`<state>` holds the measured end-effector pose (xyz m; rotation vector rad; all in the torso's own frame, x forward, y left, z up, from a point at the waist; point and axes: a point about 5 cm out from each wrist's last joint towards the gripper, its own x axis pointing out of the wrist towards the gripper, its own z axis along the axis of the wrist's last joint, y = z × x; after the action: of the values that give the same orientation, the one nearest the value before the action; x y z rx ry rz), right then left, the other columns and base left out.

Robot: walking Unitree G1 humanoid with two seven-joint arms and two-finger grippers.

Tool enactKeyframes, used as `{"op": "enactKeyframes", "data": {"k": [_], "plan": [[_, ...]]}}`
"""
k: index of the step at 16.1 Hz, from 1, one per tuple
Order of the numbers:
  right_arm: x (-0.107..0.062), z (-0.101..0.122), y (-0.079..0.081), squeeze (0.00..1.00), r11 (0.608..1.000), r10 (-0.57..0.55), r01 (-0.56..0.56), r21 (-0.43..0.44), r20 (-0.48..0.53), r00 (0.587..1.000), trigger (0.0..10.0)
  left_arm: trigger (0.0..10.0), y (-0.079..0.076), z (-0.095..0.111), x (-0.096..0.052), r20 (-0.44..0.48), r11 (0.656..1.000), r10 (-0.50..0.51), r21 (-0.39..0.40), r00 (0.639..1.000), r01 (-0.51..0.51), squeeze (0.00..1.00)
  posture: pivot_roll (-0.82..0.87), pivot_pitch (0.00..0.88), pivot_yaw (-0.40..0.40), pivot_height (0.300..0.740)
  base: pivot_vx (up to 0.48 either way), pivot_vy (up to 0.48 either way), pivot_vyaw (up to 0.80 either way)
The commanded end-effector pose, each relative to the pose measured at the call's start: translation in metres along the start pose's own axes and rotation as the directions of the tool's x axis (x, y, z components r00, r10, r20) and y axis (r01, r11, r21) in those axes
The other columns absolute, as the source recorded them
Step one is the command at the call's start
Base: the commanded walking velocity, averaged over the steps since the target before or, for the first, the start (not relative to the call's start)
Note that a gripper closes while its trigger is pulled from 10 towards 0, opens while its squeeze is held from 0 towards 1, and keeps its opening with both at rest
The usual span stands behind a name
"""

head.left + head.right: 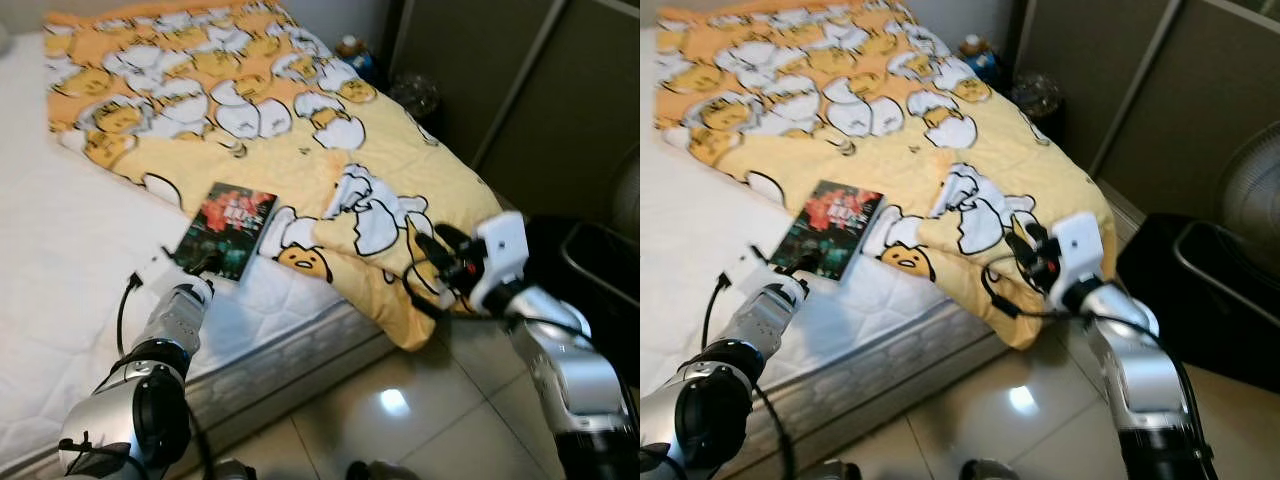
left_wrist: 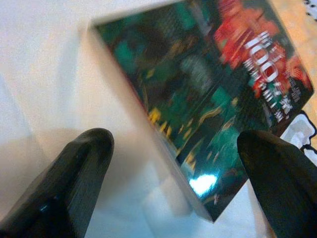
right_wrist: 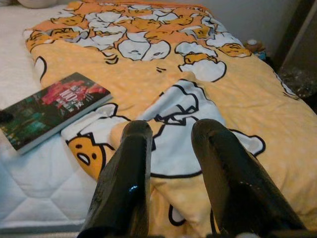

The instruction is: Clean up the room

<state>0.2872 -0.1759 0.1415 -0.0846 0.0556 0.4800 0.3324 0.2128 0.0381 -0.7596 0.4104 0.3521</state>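
Left gripper (image 1: 205,264) reaches out over the white quilted mattress (image 1: 60,260) with its black fingers (image 2: 74,183) spread wide, one on each side of the near corner of a paperback book (image 1: 226,229); the pads are close to the book but not closed on it. That book, with a dark green and red cover, lies flat on the mattress, its far edge touching the border of a yellow blanket (image 1: 300,130) printed with white egg-shell and cartoon yolk figures. The blanket covers the far and right part of the bed, and its corner hangs over the mattress edge toward the glossy tiled floor (image 1: 390,410). Right gripper (image 1: 432,250) hovers at that overhanging corner with its two fingers (image 3: 124,183) parted a little and holding nothing, the blanket's rumpled fold just beyond the tips. Further right stands a dark cabinet (image 1: 500,80), with a black bin (image 1: 600,260) beside it.
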Motion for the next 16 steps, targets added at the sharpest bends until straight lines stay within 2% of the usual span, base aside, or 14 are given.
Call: {"op": "enactKeyframes", "data": {"k": [1, 3, 4, 5, 6, 7, 9, 11, 15, 16], "plan": [[-0.001, 0.005, 0.001, 0.00, 1.000, 0.021, -0.022, 0.021, 0.014, 1.000, 10.0, 10.0, -0.001, -0.003, 0.000, -0.007, 0.996, -0.015, -0.088, 1.000, 0.015, 1.00, -0.24, 0.115, -0.036, 0.740, 0.000, 0.000, 0.00], [-0.001, 0.004, 0.003, 0.00, 0.999, 0.054, -0.053, 0.005, -0.013, 0.998, 10.0, 10.0, -0.003, -0.001, 0.000, 0.008, 0.995, -0.038, -0.090, 0.999, 0.039, 0.97, -0.24, 0.151, -0.042, 0.740, 0.000, 0.000, 0.00], [-0.002, 0.005, 0.004, 0.00, 0.997, 0.074, -0.074, 0.003, -0.022, 0.997, 10.0, 10.0, -0.004, -0.001, 0.000, 0.007, 0.994, -0.048, -0.097, 0.999, 0.049, 0.57, -0.25, 0.168, -0.043, 0.740, 0.000, 0.000, 0.00], [-0.006, 0.002, 0.010, 0.00, 0.986, 0.167, -0.169, -0.017, -0.067, 0.984, 10.0, 10.0, -0.003, -0.003, 0.000, -0.001, 0.997, -0.055, -0.060, 0.998, 0.055, 0.00, -0.25, 0.180, -0.042, 0.740, 0.000, 0.000, 0.00], [-0.010, 0.000, 0.016, 0.00, 0.967, 0.252, -0.255, -0.010, -0.104, 0.962, 10.0, 10.0, -0.002, -0.002, -0.001, 0.018, 0.995, -0.071, -0.062, 0.997, 0.072, 0.00, -0.26, 0.197, -0.044, 0.740, 0.000, 0.000, 0.00], [-0.015, 0.000, 0.020, 0.00, 0.951, 0.309, -0.308, 0.026, -0.115, 0.944, 10.0, 10.0, 0.000, 0.000, -0.001, 0.043, 0.990, -0.087, -0.109, 0.995, 0.091, 0.00, -0.26, 0.221, -0.043, 0.740, 0.000, 0.000, 0.00], [-0.021, 0.000, 0.024, 0.00, 0.947, 0.322, -0.318, 0.048, -0.109, 0.941, 10.0, 10.0, 0.002, 0.004, -0.003, 0.096, 0.974, -0.153, -0.152, 0.984, 0.166, 0.00, -0.27, 0.259, -0.033, 0.740, 0.000, 0.000, 0.00], [-0.024, 0.000, 0.026, 0.00, 0.947, 0.320, -0.317, 0.047, -0.113, 0.941, 10.0, 10.0, 0.002, 0.004, -0.003, 0.105, 0.963, -0.183, -0.181, 0.978, 0.199, 0.00, -0.27, 0.276, -0.031, 0.740, 0.000, 0.000, 0.00], [-0.039, 0.001, 0.021, 0.00, 0.952, 0.304, -0.297, 0.075, -0.134, 0.943, 10.0, 10.0, -0.009, 0.010, -0.006, 0.156, 0.875, -0.375, -0.267, 0.914, 0.404, 0.00, -0.28, 0.281, -0.039, 0.740, 0.000, 0.000, 0.00], [-0.040, 0.001, 0.021, 0.00, 0.952, 0.303, -0.295, 0.075, -0.135, 0.943, 10.0, 10.0, -0.009, 0.011, -0.006, 0.163, 0.866, -0.388, -0.271, 0.907, 0.419, 0.00, -0.28, 0.279, -0.040, 0.740, 0.000, 0.000, 0.00]]}}
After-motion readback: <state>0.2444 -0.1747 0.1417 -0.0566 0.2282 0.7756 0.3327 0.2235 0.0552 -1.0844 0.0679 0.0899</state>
